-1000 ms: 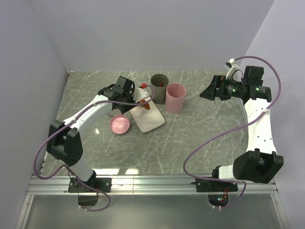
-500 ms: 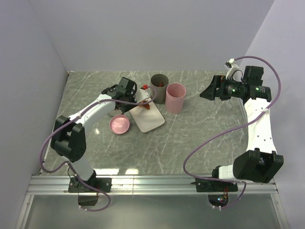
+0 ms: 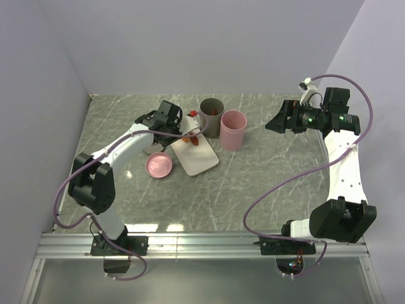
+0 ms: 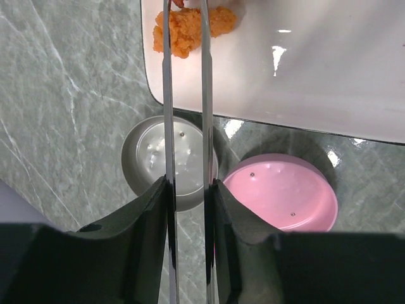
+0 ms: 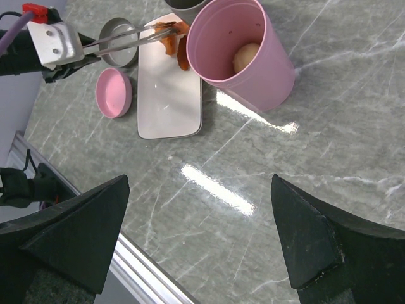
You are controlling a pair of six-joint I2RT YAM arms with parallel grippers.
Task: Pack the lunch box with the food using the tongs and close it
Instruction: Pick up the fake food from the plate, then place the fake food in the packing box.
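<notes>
My left gripper (image 4: 188, 190) (image 3: 166, 120) is shut on the tongs (image 4: 166, 95), squeezing their two silver arms nearly parallel. The tong tips reach an orange-brown food piece (image 4: 190, 28) at the end of the white tray (image 4: 304, 69); I cannot tell if they pinch it. More food (image 5: 174, 38) lies on the tray beside the tips. The grey lunch box (image 3: 211, 117) stands open behind the tray with something orange inside. Its grey lid (image 4: 145, 161) lies upturned on the table under the tongs. My right gripper (image 5: 199, 209) (image 3: 278, 122) hangs open and empty, high at the right.
A pink cup (image 3: 233, 130) (image 5: 240, 54) with a pale round item inside stands right of the lunch box. A pink lid (image 3: 159, 165) (image 4: 281, 193) lies by the tray's near left corner. Walls close off the table's back and sides.
The left arm's elbow has swung in toward the table and the tongs have shifted slightly over the tray's far end. The right arm has not moved.
</notes>
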